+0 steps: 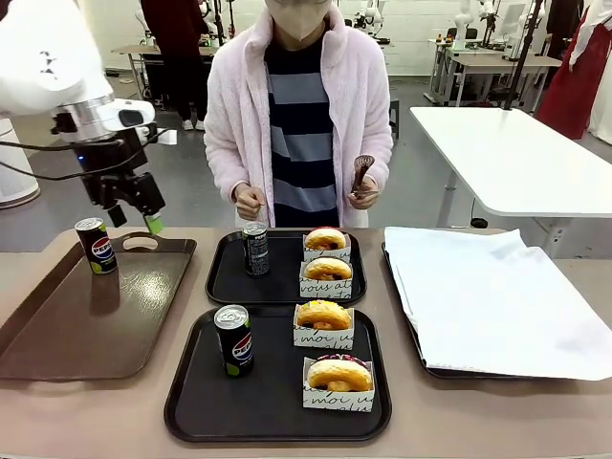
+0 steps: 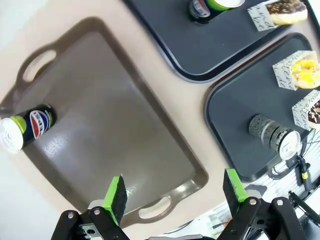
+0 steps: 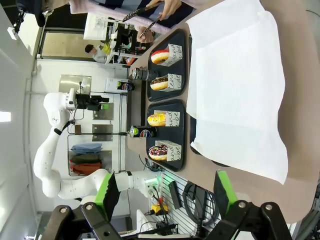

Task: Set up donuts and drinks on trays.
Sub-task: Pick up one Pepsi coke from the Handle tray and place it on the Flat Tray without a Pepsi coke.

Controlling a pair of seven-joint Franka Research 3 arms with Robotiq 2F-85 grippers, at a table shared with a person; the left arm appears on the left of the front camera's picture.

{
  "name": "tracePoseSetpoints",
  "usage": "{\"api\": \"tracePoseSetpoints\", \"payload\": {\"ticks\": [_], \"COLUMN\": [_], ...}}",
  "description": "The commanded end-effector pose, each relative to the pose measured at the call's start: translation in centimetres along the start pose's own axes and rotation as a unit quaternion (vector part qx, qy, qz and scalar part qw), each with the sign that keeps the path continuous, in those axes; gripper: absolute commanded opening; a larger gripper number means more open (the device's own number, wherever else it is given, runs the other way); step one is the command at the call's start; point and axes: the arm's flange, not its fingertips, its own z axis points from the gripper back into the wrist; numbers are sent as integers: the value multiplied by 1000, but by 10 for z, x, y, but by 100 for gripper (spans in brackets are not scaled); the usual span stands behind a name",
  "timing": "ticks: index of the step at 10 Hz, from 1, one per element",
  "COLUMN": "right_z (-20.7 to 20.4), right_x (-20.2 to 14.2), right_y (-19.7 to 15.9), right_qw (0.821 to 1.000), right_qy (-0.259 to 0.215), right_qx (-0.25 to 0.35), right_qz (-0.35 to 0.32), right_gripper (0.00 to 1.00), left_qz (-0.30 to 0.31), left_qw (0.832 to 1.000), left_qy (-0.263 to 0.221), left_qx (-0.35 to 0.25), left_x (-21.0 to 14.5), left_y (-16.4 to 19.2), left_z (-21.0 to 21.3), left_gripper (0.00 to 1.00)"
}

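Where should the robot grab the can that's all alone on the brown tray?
Probably around its round middle. The Pepsi can stands upright at the far left corner of the brown tray, with free space around it. The open left gripper hangs just above and to its right, so coming down from above or sideways from there, with fingers on opposite sides, looks easiest.

Two trays [image 1: 215, 273] lie mid-table, one behind the other, each bearing one can [image 1: 234, 340] left of two donuts [image 1: 323, 316]. A third can [image 1: 95, 245] stands on the handled tray [image 1: 57, 335] (far left).
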Motion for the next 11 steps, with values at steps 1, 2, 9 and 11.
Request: {"api": "tracePoseSetpoints", "payload": {"ticks": [1,2,9,11], "right_z": [0,0,0,0], "right_x": [0,0,0,0], "right_y": [1,1,1,1], "right_qw": [1000,1000,1000,1000], "right_qy": [-5,-5,-5,-5], "right_qx": [9,9,9,9], "right_qz": [6,6,6,6], "right_gripper": [100,100,100,100], "left_qz": [14,28,140,126], "left_qw": [999,999,989,992], "left_qy": [-28,-32,-9,-10], "left_qx": [-9,-11,49,24], "left_x": [-19,-23,-50,-43], "left_y": [17,28,86,91], "left_z": [1,3,13,11], "left_gripper": [100,100,100,100]}}
